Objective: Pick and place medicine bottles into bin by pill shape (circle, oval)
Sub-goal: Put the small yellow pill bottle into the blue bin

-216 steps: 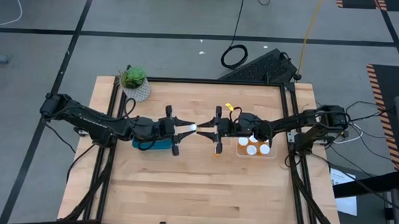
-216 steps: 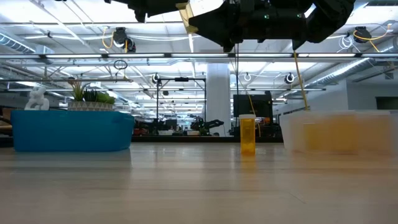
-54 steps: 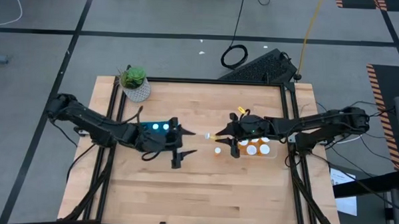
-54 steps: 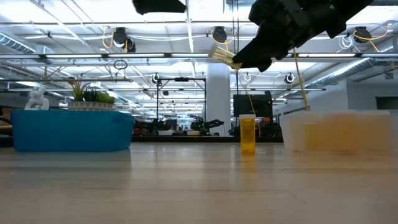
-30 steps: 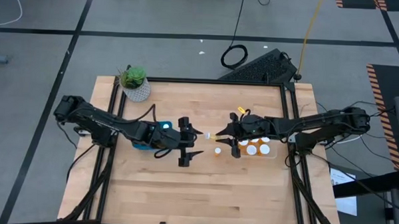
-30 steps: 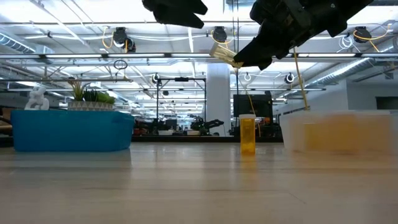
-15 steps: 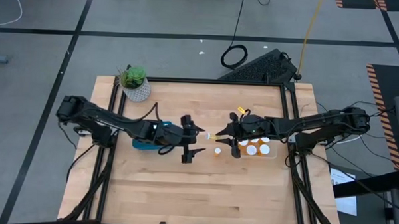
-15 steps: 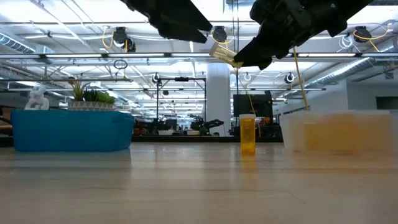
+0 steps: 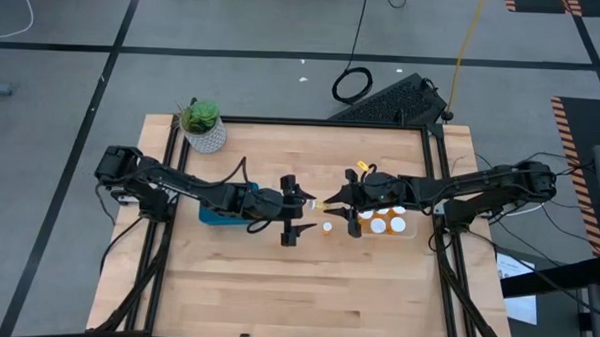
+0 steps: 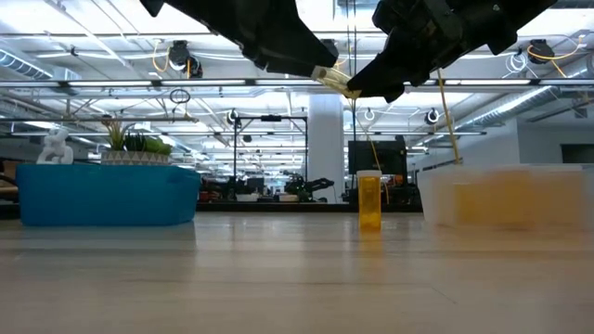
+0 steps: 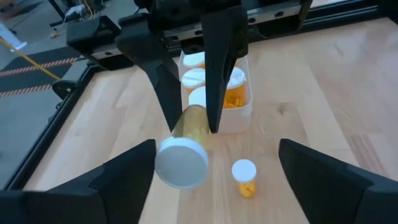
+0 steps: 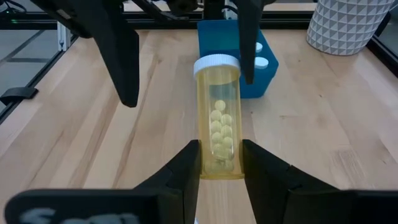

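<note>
A pale amber medicine bottle [image 12: 217, 127] with a white cap [image 11: 181, 163] and small round pills hangs above the table's middle, with my right gripper [image 9: 331, 205] shut on it. My left gripper [image 9: 295, 210] is open. Its fingers [image 11: 124, 180] stand on either side of the cap, one of them close to it. Another small bottle [image 9: 327, 227] stands upright on the wood below. More bottles sit in the clear bin [image 9: 398, 232]. White caps also show in the blue bin [image 12: 249, 74]. My right gripper pinches the bottle's bottom end [image 12: 219, 169] between its two fingers [image 12: 186, 168]. It comes from the table's right, and the bottle sticks out forward along the fingers. The bottle lies roughly level, lifted clear of the table, its cap toward the table's left.
The blue bin [image 9: 216, 216] sits under my left arm and the clear bin right of centre. A white potted plant [image 9: 203, 125] stands at the far left corner. Bare wood fills the near half of the table [image 9: 296, 288].
My left gripper has moved toward the table's right, up to the bottle's cap, and opened wider. My right gripper and the bottle have moved lower.
</note>
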### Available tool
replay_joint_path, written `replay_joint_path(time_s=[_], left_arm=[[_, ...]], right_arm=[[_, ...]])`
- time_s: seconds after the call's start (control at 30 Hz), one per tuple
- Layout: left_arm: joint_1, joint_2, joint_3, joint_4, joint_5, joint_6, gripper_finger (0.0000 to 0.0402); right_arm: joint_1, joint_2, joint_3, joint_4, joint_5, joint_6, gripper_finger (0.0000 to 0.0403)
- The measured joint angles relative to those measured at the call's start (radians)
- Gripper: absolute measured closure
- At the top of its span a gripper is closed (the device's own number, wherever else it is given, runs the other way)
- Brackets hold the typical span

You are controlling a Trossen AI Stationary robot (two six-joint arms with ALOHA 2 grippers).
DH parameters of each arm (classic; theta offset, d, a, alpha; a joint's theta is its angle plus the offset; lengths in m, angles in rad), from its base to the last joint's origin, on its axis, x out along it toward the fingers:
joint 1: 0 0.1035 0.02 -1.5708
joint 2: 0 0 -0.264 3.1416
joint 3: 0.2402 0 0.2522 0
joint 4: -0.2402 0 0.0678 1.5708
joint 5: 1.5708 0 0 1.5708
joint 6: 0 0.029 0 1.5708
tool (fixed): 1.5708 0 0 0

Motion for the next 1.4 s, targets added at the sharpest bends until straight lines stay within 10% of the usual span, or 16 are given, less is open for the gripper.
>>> replay_joint_path(time_s=[0.57, 1.4], left_arm=[[0.019, -0.001, 0.0, 0.002, -0.009, -0.02, 0.0236], [0.016, -0.002, 0.001, -0.007, -0.009, -0.016, 0.0272]], right_arm=[[0.0, 0.0, 0.0, 0.0, -0.002, -0.005, 0.0302], [0.007, 0.0, -0.001, 0.002, 0.002, -0.03, 0.029]])
